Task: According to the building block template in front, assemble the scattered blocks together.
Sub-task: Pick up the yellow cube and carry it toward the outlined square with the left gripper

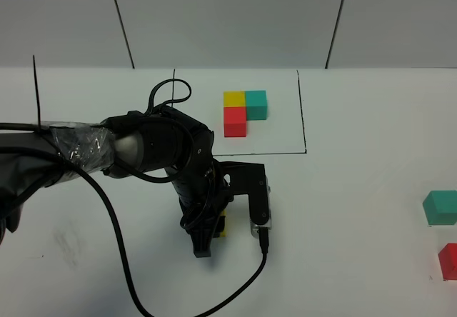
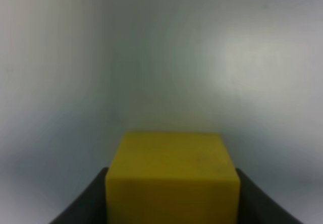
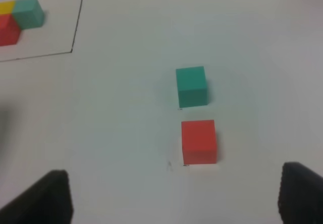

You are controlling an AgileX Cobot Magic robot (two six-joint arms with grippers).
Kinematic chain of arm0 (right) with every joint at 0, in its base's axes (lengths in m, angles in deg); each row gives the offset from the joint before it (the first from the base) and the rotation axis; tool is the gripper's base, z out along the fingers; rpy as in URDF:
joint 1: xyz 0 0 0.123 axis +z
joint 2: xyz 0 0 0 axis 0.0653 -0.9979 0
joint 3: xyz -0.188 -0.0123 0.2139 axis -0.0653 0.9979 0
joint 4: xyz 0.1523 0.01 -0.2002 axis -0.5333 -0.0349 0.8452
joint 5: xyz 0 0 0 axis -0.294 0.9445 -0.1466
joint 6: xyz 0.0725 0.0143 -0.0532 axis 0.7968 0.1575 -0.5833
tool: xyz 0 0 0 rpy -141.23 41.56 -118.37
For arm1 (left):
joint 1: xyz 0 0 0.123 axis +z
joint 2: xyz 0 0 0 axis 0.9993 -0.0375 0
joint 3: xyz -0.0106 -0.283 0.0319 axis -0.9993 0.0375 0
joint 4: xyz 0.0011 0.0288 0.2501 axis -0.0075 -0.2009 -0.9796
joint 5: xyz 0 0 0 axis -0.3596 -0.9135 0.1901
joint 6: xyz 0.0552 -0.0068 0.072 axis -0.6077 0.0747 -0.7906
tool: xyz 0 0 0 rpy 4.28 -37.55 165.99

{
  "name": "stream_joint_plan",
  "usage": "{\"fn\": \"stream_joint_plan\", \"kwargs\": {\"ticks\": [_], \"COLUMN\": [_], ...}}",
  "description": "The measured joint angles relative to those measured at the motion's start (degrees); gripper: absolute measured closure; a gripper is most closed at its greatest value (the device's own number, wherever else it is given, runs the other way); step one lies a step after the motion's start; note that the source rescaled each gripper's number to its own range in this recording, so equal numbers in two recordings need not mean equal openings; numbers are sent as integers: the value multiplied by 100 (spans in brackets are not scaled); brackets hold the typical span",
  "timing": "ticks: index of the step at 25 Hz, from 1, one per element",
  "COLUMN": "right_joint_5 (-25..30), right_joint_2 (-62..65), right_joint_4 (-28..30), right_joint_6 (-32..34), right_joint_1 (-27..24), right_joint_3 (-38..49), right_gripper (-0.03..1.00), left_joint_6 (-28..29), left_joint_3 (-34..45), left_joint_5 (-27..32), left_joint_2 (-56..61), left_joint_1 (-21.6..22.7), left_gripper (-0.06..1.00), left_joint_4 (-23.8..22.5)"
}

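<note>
Yellow cube [image 2: 171, 178] — pinched in the left gripper [image 1: 211, 233]; right gripper [image 3: 171, 198] spread wide, empty — above the teal cube [image 3: 192, 86] and red cube [image 3: 199, 142].

Yellow cube [image 2: 171, 176]: low in the centre of the view, top and near faces showing, edges blurred.
Left gripper [image 2: 172, 206]: closed on the cube, one dark finger [image 2: 83, 204] against each side.
Table [image 2: 166, 57]: plain white surface beyond, out of focus.

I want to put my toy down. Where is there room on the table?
Bare table lies between the left fingers and the teal cube, below the template. Crowded: around the held yellow cube, and by the red cube.
</note>
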Motion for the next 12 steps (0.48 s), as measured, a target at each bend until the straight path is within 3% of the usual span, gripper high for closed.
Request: {"fn": "stream_joint_plan", "kwargs": {"ticks": [5,7,12], "right_joint_5": [0,0,0], "right_joint_2": [0,0,0], "right_joint_4": [0,0,0], "right_joint_6": [0,0,0], "right_joint_1": [0,0,0], "right_joint_3": [0,0,0], "right_gripper": [21,21,21], "left_joint_6": [17,29,569], "left_joint_3": [-13,-71,-559], "left_joint_5": [17,93,408], "left_joint_2": [-4,-11,-13], "left_joint_1": [0,0,-1], "left_gripper": [94,87,31], "left_joint_4": [0,0,0]}}
